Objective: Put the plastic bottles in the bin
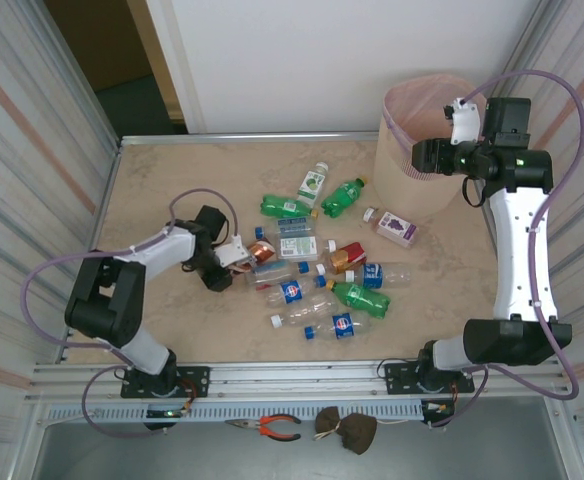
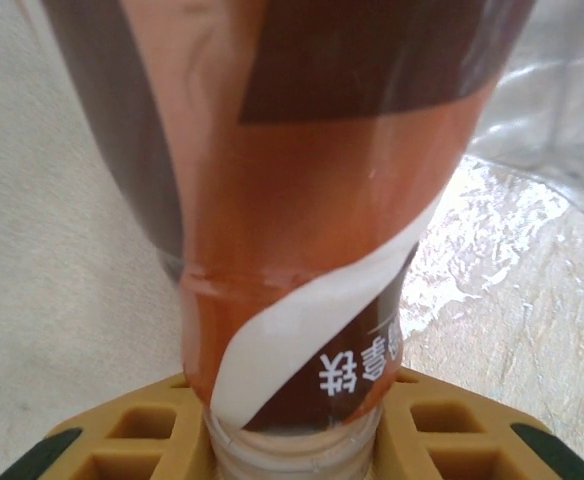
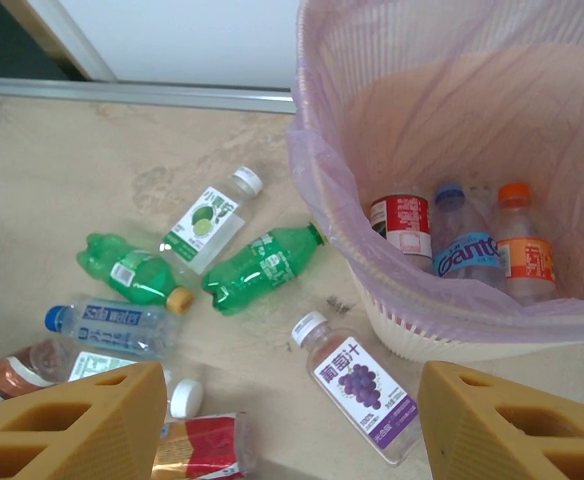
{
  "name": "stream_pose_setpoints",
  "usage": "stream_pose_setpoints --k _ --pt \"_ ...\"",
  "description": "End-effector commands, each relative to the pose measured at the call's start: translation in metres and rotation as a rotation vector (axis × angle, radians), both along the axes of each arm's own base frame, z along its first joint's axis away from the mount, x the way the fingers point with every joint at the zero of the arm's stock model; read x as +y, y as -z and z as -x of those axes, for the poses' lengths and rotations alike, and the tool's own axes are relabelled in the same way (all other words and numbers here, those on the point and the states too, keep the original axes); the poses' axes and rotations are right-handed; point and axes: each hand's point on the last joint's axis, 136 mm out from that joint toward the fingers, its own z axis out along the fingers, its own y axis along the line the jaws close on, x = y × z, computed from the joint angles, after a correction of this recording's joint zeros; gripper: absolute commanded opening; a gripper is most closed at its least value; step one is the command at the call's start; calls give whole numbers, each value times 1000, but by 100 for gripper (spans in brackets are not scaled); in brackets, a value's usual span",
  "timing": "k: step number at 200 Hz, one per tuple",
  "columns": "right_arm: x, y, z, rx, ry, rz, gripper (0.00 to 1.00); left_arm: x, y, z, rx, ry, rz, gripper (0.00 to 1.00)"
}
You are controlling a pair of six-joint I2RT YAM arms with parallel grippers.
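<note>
As the left gripper (image 1: 242, 252) clenches its tan pads (image 2: 132, 430) on the neck of a clear plastic bottle with a copper-brown and white label (image 2: 292, 200), that bottle lies low on the marbled beige table (image 1: 172, 180), at the left edge of the scattered pile of small bottles (image 1: 312, 270). The pick-up step looks in hand. The next move calls for a lift and a carry far right to the tall beige bin with a pink liner (image 1: 412, 190), clearing its rim before release. The right gripper (image 3: 292, 425) hangs by that rim, jaws apart and empty. Two bottles (image 3: 462, 245) and a can lie inside.
</note>
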Motion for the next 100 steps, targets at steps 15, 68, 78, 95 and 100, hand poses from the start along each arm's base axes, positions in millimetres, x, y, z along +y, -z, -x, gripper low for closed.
stream_pose_setpoints --k 15,68,78,95,100 --pt "7 -18 16 -54 -32 9 67 -4 -28 -1 -71 6 45 17" --pt "18 -31 25 -102 -64 -32 67 -11 -71 -6 -205 -22 132 15" --pt "24 -35 28 -118 -84 -54 67 -17 -84 -7 -230 -27 178 14" --pt "36 -39 32 -151 -131 -97 67 -29 -107 -8 -273 -34 274 14" --pt "39 -42 33 -168 -145 -111 67 -34 -114 -9 -285 -35 307 14"
